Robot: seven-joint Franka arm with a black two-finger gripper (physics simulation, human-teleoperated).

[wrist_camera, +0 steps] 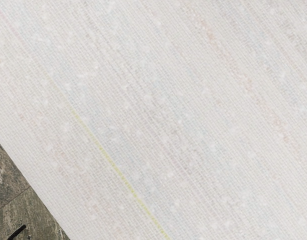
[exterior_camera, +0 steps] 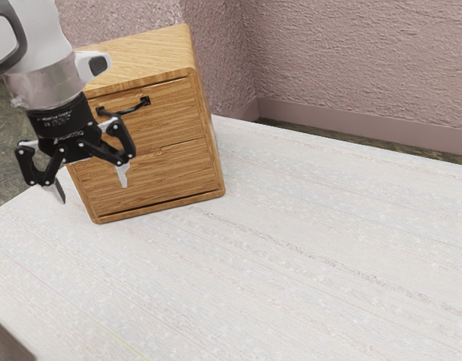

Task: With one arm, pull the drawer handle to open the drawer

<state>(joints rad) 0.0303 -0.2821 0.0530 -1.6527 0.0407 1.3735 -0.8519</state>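
A small wooden cabinet (exterior_camera: 152, 128) with two drawers stands at the table's far left corner in the exterior view. The upper drawer (exterior_camera: 159, 116) carries a black handle (exterior_camera: 124, 110); its front sits flush with the cabinet. My gripper (exterior_camera: 90, 182) hangs in front of the cabinet, below and a little left of the handle, fingers pointing down and spread wide apart with nothing between them. One fingertip (exterior_camera: 123, 177) overlaps the lower drawer front (exterior_camera: 163, 174). The hand touches nothing. In the wrist view the white tabletop (wrist_camera: 183, 110) lies under the hand.
The white table (exterior_camera: 306, 256) stretches wide to the exterior view's right and front. A pink textured wall (exterior_camera: 351, 53) runs behind it. Dark floor (wrist_camera: 16, 215) shows past the table's edge near the hand.
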